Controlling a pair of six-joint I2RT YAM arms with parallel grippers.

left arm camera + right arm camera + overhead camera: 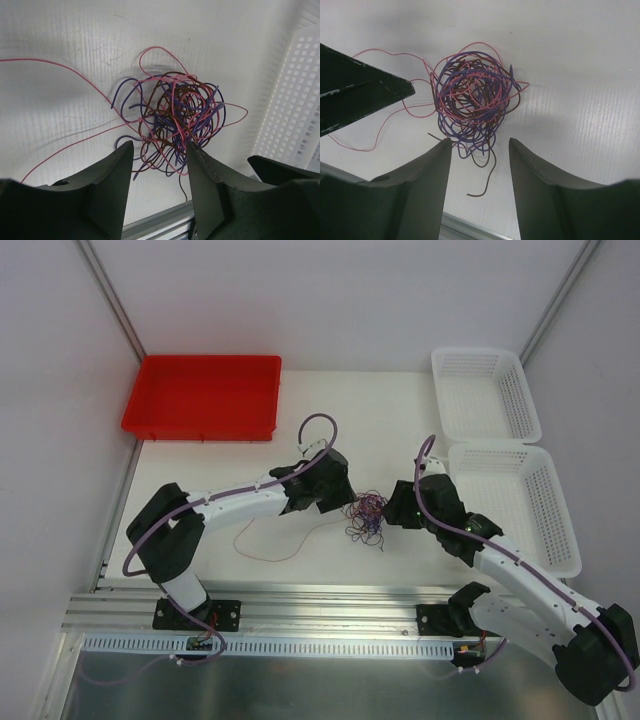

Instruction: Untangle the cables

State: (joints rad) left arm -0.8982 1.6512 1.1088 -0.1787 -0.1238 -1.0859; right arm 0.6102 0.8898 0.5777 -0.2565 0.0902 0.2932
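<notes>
Red tray (200,428): sat at the table's (200,462) far left corner. Far basket (526,400), near basket (562,520): white, end to end along the right edge.

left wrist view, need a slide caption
Open left gripper poised at the near edge of the tangled purple, pink and dark cables on a white table

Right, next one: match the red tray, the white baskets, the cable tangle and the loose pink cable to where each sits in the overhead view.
Things:
1. red tray
2. white baskets
3. cable tangle
4. loose pink cable

Places:
A. centre
B. far left
C. right side
D. trailing left from the tangle

Pairs: 1-B, 2-C, 3-A, 4-D
</notes>
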